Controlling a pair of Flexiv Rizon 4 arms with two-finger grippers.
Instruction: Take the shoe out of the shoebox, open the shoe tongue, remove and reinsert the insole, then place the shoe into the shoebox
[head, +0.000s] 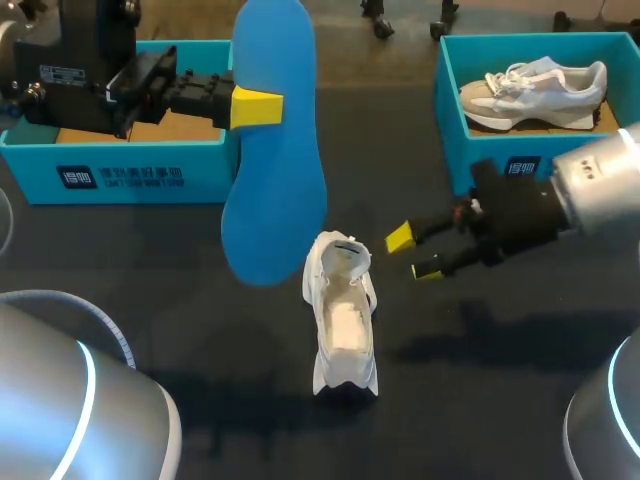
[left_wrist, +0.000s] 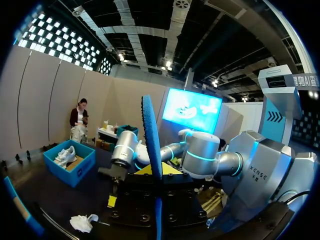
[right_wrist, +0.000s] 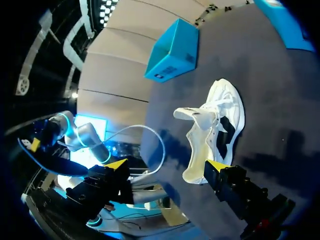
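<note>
Shoeboxes of teal cardboard stand at the far side of the dark table (head: 150, 290), one at each end. At the left end, the left teal shoebox (head: 120, 170) shows only a strip of brown cardboard floor. The left arm's black wrist covers most of its inside, so its contents cannot be made out.

Beside it, the left gripper (head: 250, 108) is clamped on a long blue foam insole (head: 275, 200), held upright in the air. One yellow tip presses the near face; the other finger is hidden behind it. From the left wrist, the insole (left_wrist: 151, 135) appears edge-on, a thin blue blade rising from between the fingers.

Just right of the insole's lower end, the low white shoe (head: 343, 325) stands on the table, tongue pulled up and mouth open. Its pale inside is hard to read.

Near the tongue end of the shoe (right_wrist: 215, 125), the right gripper (head: 412, 252) hangs with its fingers spread, holding nothing.

At the right end, the right teal shoebox (head: 450, 110) holds a grey-and-white sneaker (head: 535, 85). The right arm's silver housing cuts off the box's near corner.
</note>
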